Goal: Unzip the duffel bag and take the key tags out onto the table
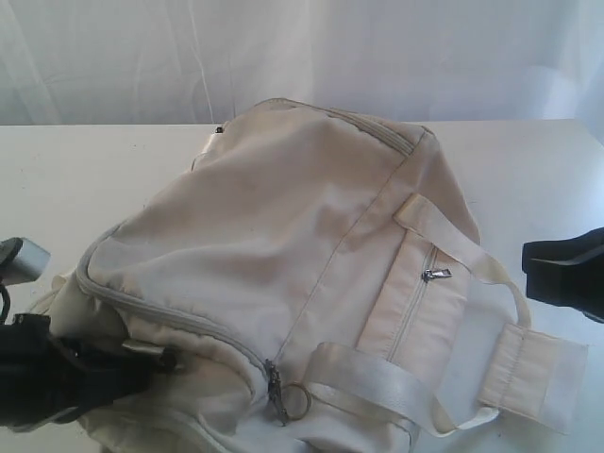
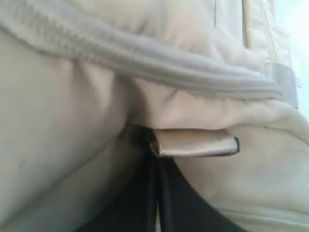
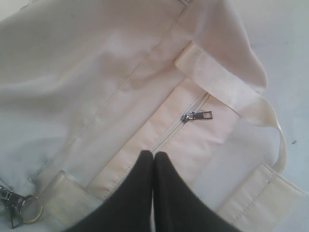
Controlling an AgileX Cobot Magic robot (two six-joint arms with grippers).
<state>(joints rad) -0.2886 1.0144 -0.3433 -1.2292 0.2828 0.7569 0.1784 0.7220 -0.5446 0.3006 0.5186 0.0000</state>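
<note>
White table (image 1: 75, 179) carries the cream duffel bag (image 1: 274, 245) at centre, main zipper open. The left gripper (image 2: 155, 151), pressed together, pinches a key tag inside the bag's opening. The right gripper (image 3: 153, 157), pressed together and holding nothing, hangs near the webbing handle (image 1: 491, 274). A metal ring (image 1: 297, 401) hangs from the zipper pull.

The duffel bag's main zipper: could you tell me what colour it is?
Grey zipper, best seen in the exterior view.
</note>
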